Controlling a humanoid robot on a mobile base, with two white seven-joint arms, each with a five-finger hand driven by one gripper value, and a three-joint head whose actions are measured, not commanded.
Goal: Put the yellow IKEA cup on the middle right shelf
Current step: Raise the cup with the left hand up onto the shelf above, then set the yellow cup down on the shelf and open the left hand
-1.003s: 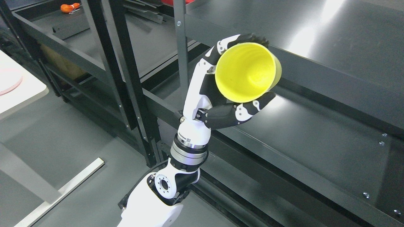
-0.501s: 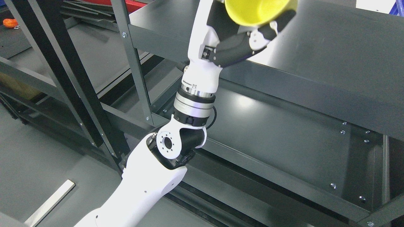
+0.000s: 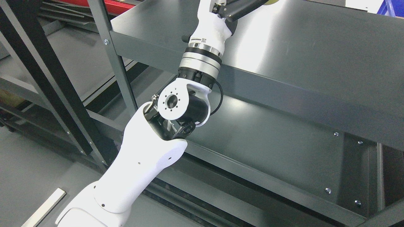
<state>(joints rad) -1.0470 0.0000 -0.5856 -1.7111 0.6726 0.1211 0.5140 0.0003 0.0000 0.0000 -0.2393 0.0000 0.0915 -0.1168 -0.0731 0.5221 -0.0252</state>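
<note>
Left arm, white shell with black joints (image 3: 148,157), came in from the lower left and reached up over the front edge of the dark grey metal shelf (image 3: 315,63). The left hand (image 3: 235,8) was cut off by the top edge — finger state could not be told. Of the yellow plastic cup (image 3: 272,2) only a sliver showed at the top edge, just beside the hand, above the shelf surface.

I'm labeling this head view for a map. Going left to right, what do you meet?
Black diagonal beam → grey upright post → left arm → wrist joint → grey shelf top → blue item at the top right corner.
</note>
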